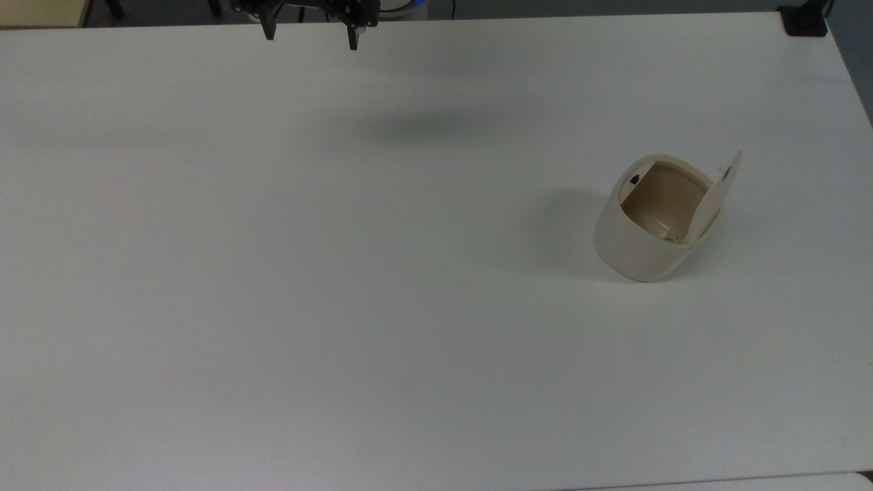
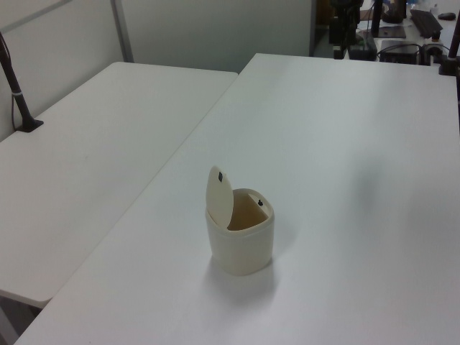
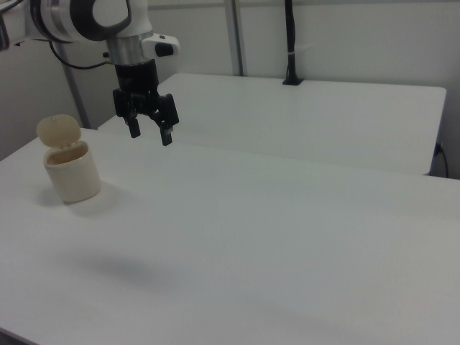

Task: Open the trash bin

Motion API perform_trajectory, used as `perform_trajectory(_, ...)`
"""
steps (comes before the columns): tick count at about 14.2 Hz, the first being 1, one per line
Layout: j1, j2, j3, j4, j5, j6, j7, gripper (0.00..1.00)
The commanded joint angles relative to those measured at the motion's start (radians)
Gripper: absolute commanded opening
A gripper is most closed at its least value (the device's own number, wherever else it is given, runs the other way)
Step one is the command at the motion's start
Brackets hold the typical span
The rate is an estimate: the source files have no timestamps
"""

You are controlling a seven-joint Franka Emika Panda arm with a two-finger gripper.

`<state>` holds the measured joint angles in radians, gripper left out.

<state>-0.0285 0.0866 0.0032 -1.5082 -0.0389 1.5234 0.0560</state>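
Note:
The cream trash bin point(image 1: 638, 249) point(image 2: 239, 248) point(image 3: 70, 180) stands on the white table with its lid point(image 1: 713, 198) point(image 2: 218, 192) point(image 3: 59, 133) tipped up, so the tan inside shows. A small black button point(image 1: 634, 180) point(image 2: 260, 203) sits at the rim opposite the hinge. My gripper point(image 1: 310, 34) point(image 3: 149, 134) hangs open high above the table, far from the bin at the top view's upper left, with nothing between its black fingers point(image 3: 166, 136).
The white table point(image 1: 341, 273) stretches wide around the bin. A second white table point(image 2: 86, 158) point(image 3: 323, 122) adjoins it. A black clamp point(image 1: 805, 20) sits at the top view's upper right corner. A black pole point(image 3: 290, 43) stands on the far table.

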Motion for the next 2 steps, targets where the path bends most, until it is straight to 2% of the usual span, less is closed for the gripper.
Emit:
perform_trajectory(1,0.015,-0.018,-0.023,-0.027,-0.039,0.035,0.018,1.0)
perform_trajectory(2,0.016,-0.018,-0.025,-0.027,-0.051,0.035,0.021,1.0)
